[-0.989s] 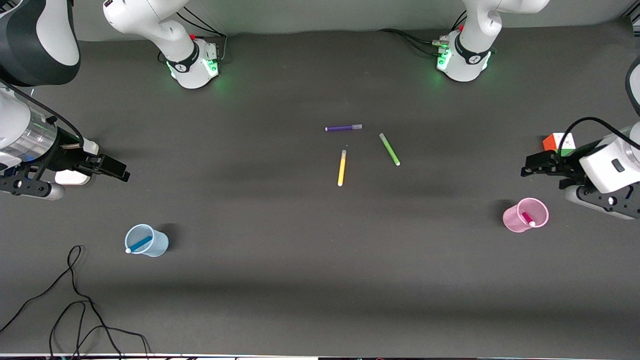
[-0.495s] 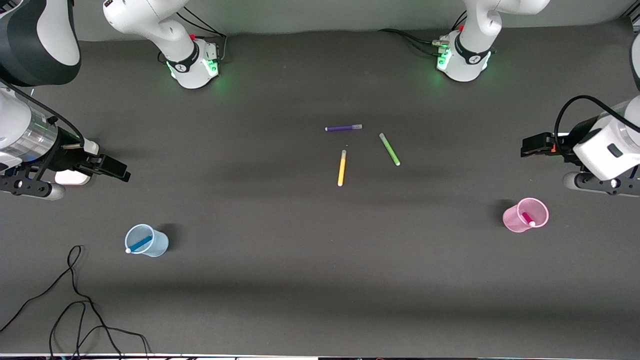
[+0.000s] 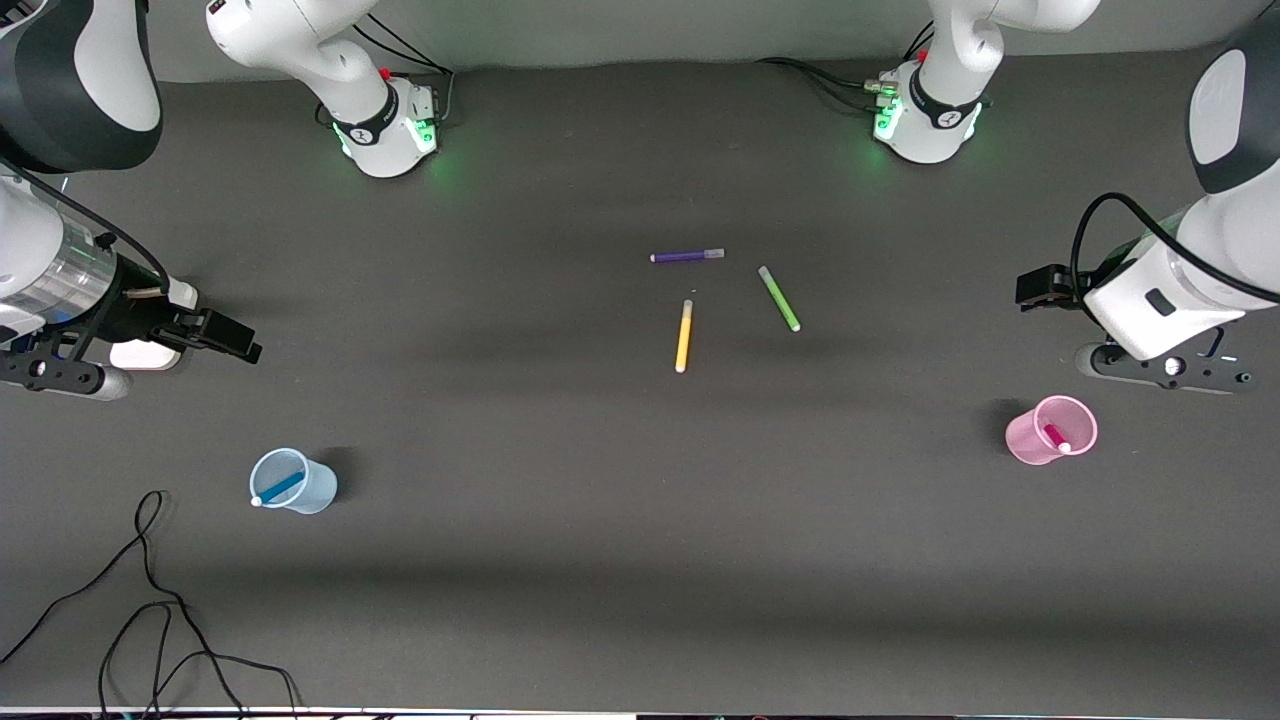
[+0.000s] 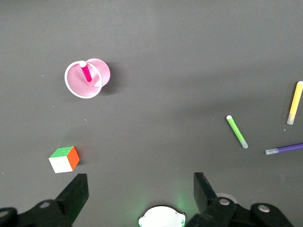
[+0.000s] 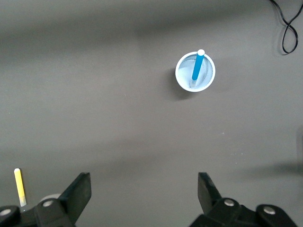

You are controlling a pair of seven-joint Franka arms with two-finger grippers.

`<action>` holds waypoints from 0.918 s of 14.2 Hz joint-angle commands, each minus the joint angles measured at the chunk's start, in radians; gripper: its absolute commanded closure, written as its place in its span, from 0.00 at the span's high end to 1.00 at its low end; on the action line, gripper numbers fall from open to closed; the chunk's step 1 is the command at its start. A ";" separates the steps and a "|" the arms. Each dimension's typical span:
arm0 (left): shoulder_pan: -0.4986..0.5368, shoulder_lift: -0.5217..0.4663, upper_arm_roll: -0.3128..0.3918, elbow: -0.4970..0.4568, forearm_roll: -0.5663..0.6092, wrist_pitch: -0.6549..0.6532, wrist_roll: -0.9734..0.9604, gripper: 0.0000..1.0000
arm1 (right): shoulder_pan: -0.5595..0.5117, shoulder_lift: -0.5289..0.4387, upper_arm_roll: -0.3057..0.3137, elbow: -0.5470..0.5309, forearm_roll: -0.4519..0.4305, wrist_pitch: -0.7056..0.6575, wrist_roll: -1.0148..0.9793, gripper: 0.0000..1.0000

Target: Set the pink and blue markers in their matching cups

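Up and clear goes the left gripper (image 4: pixel 137 196), wide open and empty like the waiting right gripper (image 5: pixel 144 196), with slim magenta-pink marker (image 3: pixel 1054 436) in translucent pink plastic cup (image 3: pixel 1030 440) and bright blue marker (image 3: pixel 280 488) in pale blue tumbler (image 3: pixel 312 488), seemingly done.

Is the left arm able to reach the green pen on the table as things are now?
Probably yes. The green pen lies flat on bare table, apart from the purple pen and the yellow pen, with nothing on it. The left tool is open and empty, up toward its own end of the table.
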 commanded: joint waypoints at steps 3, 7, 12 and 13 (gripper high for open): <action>0.072 -0.004 -0.092 0.030 0.019 -0.013 -0.016 0.99 | 0.055 -0.008 0.000 0.000 -0.057 -0.017 -0.013 1.00; 0.250 -0.020 -0.287 0.033 0.054 0.006 -0.014 0.99 | 0.054 -0.011 -0.002 0.002 -0.058 -0.021 -0.045 1.00; 0.417 -0.135 -0.438 -0.116 0.062 0.135 -0.008 0.99 | 0.052 -0.019 -0.011 0.003 -0.056 -0.043 -0.085 1.00; 0.420 -0.177 -0.438 -0.166 0.063 0.176 -0.011 0.99 | 0.051 -0.020 -0.014 0.005 -0.054 -0.044 -0.085 1.00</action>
